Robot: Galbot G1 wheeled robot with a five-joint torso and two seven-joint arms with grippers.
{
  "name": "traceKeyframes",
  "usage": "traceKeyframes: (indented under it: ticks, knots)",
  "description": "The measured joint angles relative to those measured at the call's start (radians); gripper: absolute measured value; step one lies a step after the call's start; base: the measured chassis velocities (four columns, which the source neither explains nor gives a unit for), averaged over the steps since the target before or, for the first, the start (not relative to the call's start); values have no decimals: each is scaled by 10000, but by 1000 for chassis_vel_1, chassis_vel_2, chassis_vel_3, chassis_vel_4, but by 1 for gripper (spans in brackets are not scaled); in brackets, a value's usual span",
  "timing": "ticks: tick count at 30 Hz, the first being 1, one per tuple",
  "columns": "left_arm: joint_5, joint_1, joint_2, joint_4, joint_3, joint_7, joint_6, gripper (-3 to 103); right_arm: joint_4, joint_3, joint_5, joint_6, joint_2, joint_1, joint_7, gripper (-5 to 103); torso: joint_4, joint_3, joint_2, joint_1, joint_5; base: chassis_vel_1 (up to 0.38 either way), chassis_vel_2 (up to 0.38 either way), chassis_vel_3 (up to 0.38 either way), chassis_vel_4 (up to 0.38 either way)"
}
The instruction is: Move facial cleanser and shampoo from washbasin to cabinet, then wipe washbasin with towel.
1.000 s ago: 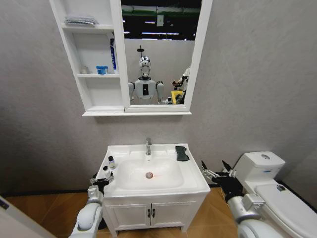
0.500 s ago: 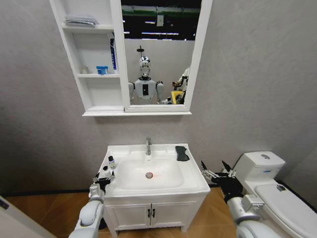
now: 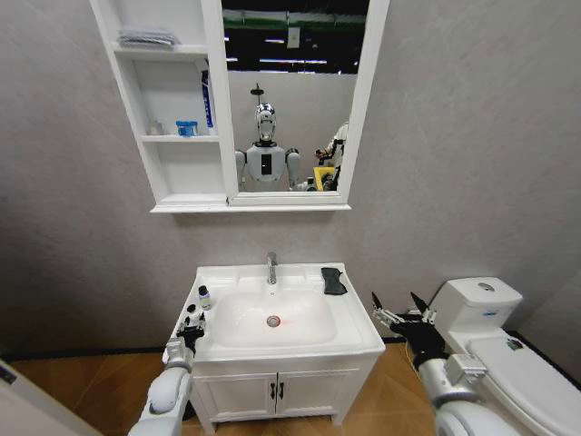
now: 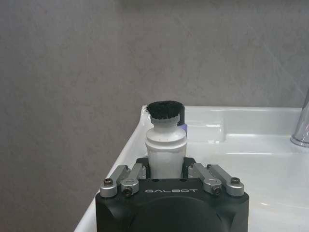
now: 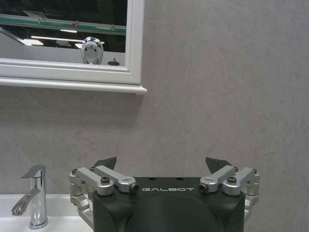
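- Here, the head view shows the left gripper [image 3: 190, 332] at the front left corner of the white rectangular ceramic washbasin [image 3: 349, 322], around a small white bottle with a black cap [image 3: 192, 315]; a second dark-capped bottle [image 3: 204, 297] stands just behind it, and the small black folded towel [image 3: 333, 281] lies on the back right rim.
- The white wall-hung cabinet with open shelves and a mirror [image 3: 168, 195] hangs well above.
- In the left wrist view, the fingers [image 4: 189, 166] press the bottle's body on both sides.
- In the right wrist view, the right gripper [image 5: 163, 166] idles beside the basin, fingers spread and empty.
- Judged step: the first bottle is being grasped; the next move calls for a straight lift, then a high reach to a shelf.
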Motion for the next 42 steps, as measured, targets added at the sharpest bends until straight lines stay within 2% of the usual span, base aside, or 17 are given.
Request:
traceKeyframes:
  ticks: [6,8,9,11,13,14,16,18,23,26,27,28,31,34,36,38,42]
  knots:
    - [-300,267,513,-1587,121,-840,460,31,196,15,80,-3,17,-28,13,100,0,0,0,0,-2,0,0,0,0]
    - [-922,336,1302,-3036,185,-1741,1247,31,251,18,165,-3,-21,-27,13,100,-1,-1,1,0,4,0,0,0,0]
    - [-922,336,1302,-3036,185,-1741,1247,31,251,18,165,-3,-21,-27,13,100,-1,-1,1,0,4,0,0,0,0]
    - [-2394,149,2476,-4355,101,-2519,2443,31,302,0,167,-9,-131,-11,14,100,3,0,1,-1,1,0,0,0,0]
    - [-2610,86,2624,-4488,80,-2595,2590,31,313,1,167,-12,-145,-14,14,100,3,-1,2,0,2,0,0,0,0]
    - [-3499,-266,3215,-4919,13,-2934,3152,31,366,34,167,-22,-180,-40,16,100,-1,-2,2,0,5,0,0,0,0]
    - [-3984,-477,3492,-5053,8,-3078,3406,31,389,50,169,-27,-186,-62,18,100,3,0,2,-1,-5,0,0,0,0]
    - [-5371,-1468,4451,-5147,37,-3394,4057,31,474,77,172,-41,-197,-138,86,100,0,0,1,0,5,0,0,0,0]
    - [-6560,-4019,5779,-4148,873,-3591,4585,31,741,52,131,-167,-133,-214,148,100,0,0,1,1,1,0,0,0,0]
    - [-6993,-5063,6002,-3623,1394,-3717,4703,31,893,40,118,-212,-86,-268,170,100,2,0,0,1,-2,0,0,0,0]
    - [-7267,-6249,6093,-2971,1968,-3735,4803,31,988,40,110,-234,-29,-336,183,100,0,0,1,1,-2,0,0,0,0]
    - [-7267,-6249,6093,-2971,1968,-3735,4803,31,988,40,110,-234,-29,-336,183,100,0,0,1,1,-2,0,0,0,0]
    - [-7467,-8480,6115,-1301,3452,-3422,4868,30,904,45,-47,-203,-9,-378,251,100,0,0,1,1,2,0,0,0,0]
    - [-7496,-9696,5914,-248,4377,-3230,4875,30,794,45,-119,-155,38,-345,292,100,1,2,-1,3,2,0,0,0,0]
    - [-7481,-10006,5829,12,4596,-3175,4875,30,786,45,-127,-151,49,-342,295,100,1,2,-2,3,1,0,0,0,0]
    - [-7339,-11220,5365,1063,5267,-2819,4798,30,793,61,-148,-144,99,-369,303,100,-2,2,-2,3,3,0,0,0,0]
    - [-6883,-11907,4857,1942,5470,-2450,4739,30,801,95,-150,-129,104,-372,304,100,-2,1,-2,2,6,0,0,0,0]
